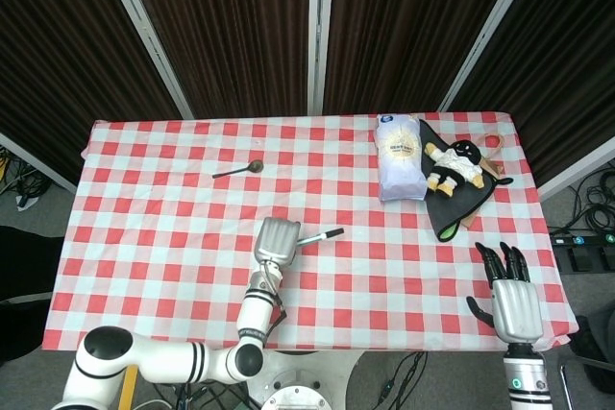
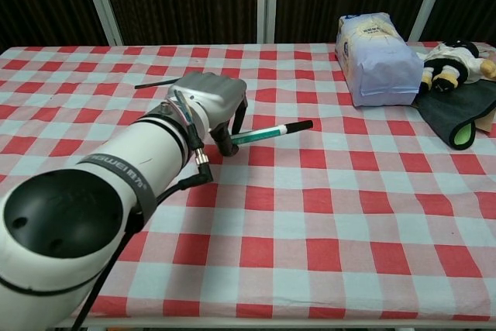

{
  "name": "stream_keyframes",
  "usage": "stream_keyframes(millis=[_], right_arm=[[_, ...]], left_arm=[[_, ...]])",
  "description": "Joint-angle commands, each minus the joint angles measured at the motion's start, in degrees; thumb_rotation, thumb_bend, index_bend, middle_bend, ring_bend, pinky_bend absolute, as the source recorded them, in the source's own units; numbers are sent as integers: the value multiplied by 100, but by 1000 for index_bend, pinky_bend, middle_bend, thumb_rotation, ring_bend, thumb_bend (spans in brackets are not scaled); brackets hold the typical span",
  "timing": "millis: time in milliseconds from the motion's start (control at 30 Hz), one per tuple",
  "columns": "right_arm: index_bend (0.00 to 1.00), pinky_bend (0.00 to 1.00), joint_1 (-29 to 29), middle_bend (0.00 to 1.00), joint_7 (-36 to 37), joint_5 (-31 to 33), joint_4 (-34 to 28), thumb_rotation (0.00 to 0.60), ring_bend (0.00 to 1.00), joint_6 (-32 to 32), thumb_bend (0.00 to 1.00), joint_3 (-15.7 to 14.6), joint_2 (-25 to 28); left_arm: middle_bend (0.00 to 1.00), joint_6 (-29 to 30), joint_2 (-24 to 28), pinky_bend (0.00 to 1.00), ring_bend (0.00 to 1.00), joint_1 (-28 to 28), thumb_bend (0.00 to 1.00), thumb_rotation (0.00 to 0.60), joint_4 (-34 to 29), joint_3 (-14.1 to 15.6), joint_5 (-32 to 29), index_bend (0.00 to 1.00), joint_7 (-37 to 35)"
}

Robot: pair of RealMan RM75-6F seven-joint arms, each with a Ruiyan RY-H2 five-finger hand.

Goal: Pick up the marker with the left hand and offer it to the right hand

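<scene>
My left hand [image 1: 275, 240] [image 2: 208, 101] grips the green marker [image 2: 270, 131] [image 1: 320, 235] by its near end, over the middle of the checked table [image 1: 173, 228]. The marker is lifted clear of the cloth and tilts up to the right, black cap outermost. My right hand [image 1: 508, 297] hangs open over the table's front right corner, fingers spread and empty; the chest view does not show it.
A dark spoon [image 1: 238, 171] [image 2: 155, 81] lies behind my left hand. At the back right stand a white flour bag [image 1: 398, 156] [image 2: 377, 58], a plush toy [image 1: 455, 164] [image 2: 453, 63] and a dark cloth [image 1: 452, 206] [image 2: 462, 112].
</scene>
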Motion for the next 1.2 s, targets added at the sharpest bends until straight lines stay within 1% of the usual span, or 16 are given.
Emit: stream_keyframes(millis=[33, 167, 233, 333, 533, 667, 800, 1000, 1200], right_arm=[[114, 0, 182, 194, -81, 25, -16, 600, 0, -211, 105, 97, -36], [162, 0, 527, 222, -304, 122, -41, 600, 0, -597, 139, 284, -118], [211, 0, 728, 257, -437, 131, -42, 600, 0, -779, 154, 383, -181], [266, 10, 1026, 282, -608, 116, -43, 600, 7, -1045, 170, 501, -263], [292, 28, 1622, 285, -1135, 362, 15, 600, 27, -1628, 173, 766, -514], [311, 39, 1978, 302, -1269, 531, 182, 600, 40, -1935, 185, 897, -775], [317, 41, 2231, 313, -1332, 628, 401, 600, 42, -2077, 207, 945, -1047], [339, 44, 2486, 327, -1450, 800, 607, 600, 43, -2215, 208, 942, -1332], [385, 70, 2632, 363, -1457, 771, 817, 600, 74, -2108, 212, 884, -1584]], left_arm=[[594, -2, 140, 594, 527, 38, 403, 600, -280, -2, 147, 592, -203], [594, 11, 218, 594, 527, 10, 404, 600, -508, 71, 261, 592, -256], [594, 20, 239, 594, 527, -18, 404, 600, -597, 91, 261, 592, -241], [594, 35, 265, 594, 527, -41, 405, 600, -690, 110, 257, 591, -262], [594, 45, 285, 594, 527, -131, 408, 600, -736, 94, 205, 592, -259], [594, 50, 284, 594, 527, -198, 408, 600, -752, 108, 181, 592, -235], [594, 86, 292, 594, 527, -251, 408, 600, -792, 110, 143, 592, -201], [594, 121, 308, 594, 527, -354, 409, 600, -792, 74, 23, 592, -103], [594, 133, 322, 594, 527, -427, 409, 600, -762, 46, -85, 592, -92]])
